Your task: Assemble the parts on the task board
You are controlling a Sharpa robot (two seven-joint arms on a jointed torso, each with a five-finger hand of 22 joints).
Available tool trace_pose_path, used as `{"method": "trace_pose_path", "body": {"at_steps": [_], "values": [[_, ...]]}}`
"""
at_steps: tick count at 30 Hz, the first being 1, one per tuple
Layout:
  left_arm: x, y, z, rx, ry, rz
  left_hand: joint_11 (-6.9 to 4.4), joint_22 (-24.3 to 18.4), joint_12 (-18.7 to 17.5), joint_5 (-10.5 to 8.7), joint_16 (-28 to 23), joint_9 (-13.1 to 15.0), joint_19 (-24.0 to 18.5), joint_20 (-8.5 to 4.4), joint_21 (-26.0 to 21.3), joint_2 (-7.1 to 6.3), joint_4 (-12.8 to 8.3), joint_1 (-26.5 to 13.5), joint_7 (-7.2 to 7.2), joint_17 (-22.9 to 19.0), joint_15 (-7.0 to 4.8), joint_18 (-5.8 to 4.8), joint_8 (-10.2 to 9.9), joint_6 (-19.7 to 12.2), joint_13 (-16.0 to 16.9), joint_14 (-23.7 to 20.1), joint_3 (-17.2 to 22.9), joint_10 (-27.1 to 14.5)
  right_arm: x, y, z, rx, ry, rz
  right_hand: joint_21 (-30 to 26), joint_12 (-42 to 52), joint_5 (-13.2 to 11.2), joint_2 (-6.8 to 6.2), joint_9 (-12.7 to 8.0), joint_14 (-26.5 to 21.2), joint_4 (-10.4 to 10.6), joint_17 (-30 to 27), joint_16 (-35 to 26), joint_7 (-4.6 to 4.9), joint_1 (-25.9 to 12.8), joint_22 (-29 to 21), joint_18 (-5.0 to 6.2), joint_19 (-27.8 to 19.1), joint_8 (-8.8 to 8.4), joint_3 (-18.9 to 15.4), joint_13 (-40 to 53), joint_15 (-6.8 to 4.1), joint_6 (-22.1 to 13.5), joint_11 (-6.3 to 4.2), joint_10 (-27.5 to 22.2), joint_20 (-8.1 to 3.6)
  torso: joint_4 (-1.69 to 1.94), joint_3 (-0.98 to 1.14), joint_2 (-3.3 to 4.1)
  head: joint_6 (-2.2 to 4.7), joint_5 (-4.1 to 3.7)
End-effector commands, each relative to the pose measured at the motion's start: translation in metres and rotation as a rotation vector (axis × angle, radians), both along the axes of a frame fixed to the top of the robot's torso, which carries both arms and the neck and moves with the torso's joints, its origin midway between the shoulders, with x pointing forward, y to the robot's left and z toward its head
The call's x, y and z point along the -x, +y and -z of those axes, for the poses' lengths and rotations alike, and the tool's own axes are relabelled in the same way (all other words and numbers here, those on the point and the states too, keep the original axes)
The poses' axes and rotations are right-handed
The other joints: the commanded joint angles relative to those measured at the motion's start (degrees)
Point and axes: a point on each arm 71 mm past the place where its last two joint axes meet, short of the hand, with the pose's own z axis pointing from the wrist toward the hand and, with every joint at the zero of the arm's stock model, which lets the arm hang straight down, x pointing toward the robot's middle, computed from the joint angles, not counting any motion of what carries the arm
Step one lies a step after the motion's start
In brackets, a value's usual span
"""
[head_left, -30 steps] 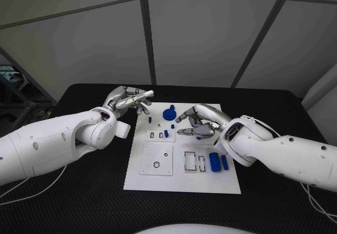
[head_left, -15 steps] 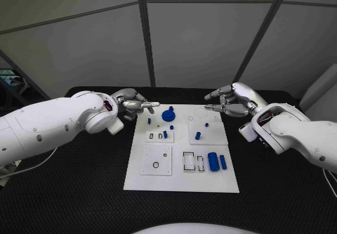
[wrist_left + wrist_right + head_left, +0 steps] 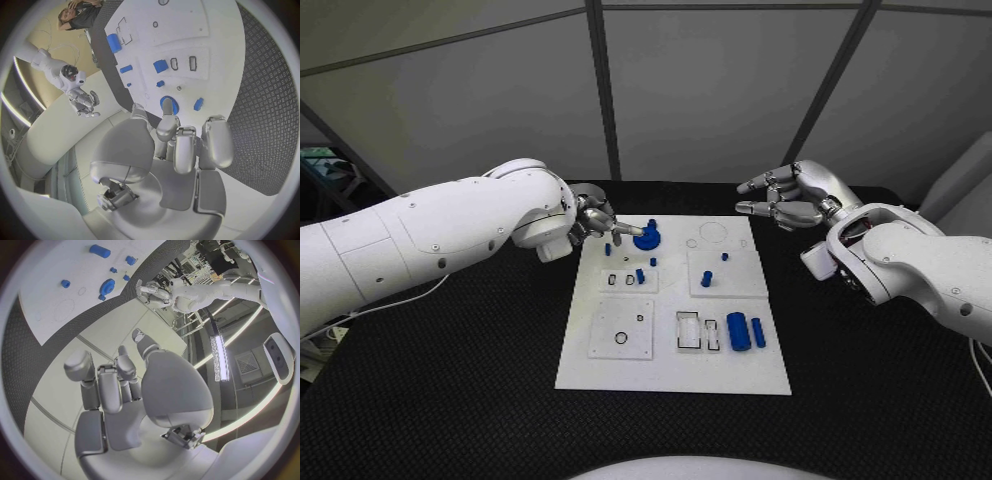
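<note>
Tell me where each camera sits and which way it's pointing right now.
Head view: on the robot's head, looking down at the task board; both arms, left hand and right hand show.
Left wrist view: behind the left hand, facing the board's far end.
Right wrist view: behind the right hand, facing off the board's edge.
Shared: all three show the blue gear.
</note>
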Motion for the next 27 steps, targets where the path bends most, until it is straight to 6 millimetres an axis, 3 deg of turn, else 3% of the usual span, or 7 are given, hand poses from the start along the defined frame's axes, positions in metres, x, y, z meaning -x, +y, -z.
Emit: {"method": "trace_pose_path", "body": {"at_steps": [1, 12, 27], "values": [[0.001, -0.002, 0.005, -0.122, 0.032, 0.011, -0.39, 0.1, 0.4, -0.05, 0.0, 1.0, 0.3, -0.2, 0.2, 0.04, 0.5, -0.3, -0.05, 11.9, -0.47, -1.17, 0.7, -0.6, 0.1, 5.1, -0.2, 0.2, -0.002, 0.001, 0.0, -0.001, 0.014, 0.013, -0.4, -0.3, 0.3, -0.07, -0.1, 2.3, 0.2, 0.5, -0.2, -0.06, -0.4, -0.1, 1.12, -0.3, 0.16, -0.4, -0.1, -0.34, -0.4, -0.17, -0.4, -0.13, 0.13, -0.08, 0.02, -0.22, -0.25], [0.006, -0.023, 0.019, -0.166, 0.066, 0.077, -0.41, -0.9, -0.4, -0.04, -0.1, 1.5, -0.3, -0.23, -0.2, -0.02, 0.6, -0.2, -0.07, 11.9, -0.49, -0.96, 1.1, -0.8, -0.9, 5.1, -0.3, -0.4, -0.005, 0.007, 0.001, 0.013, 0.014, 0.007, -0.7, -0.5, 0.7, -0.08, -0.1, 2.2, 0.2, 0.2, -0.5, -0.05, -0.4, -0.6, 1.21, -0.6, 0.21, -0.5, -0.4, -0.34, -0.5, -0.16, -0.6, -0.14, 0.06, -0.12, 0.11, -0.47, -0.34], [0.008, -0.038, 0.021, -0.154, 0.059, 0.115, -0.4, -1.6, -1.1, -0.01, -0.1, 2.5, -0.8, -0.24, -0.6, 0.36, 0.5, 0.4, -0.05, 11.9, -0.49, -0.83, 1.5, -1.4, -1.6, 5.1, -0.2, -1.0, -0.008, 0.01, 0.003, 0.021, 0.02, 0.008, -0.9, -0.7, 1.0, -0.05, -0.1, 2.1, 0.3, -0.1, -0.7, -0.05, -0.4, -1.0, 1.27, -0.7, 0.25, -0.6, -0.7, -0.34, -0.6, -0.16, -0.8, -0.14, 0.11, -0.09, 0.09, -0.95, -0.32]]}}
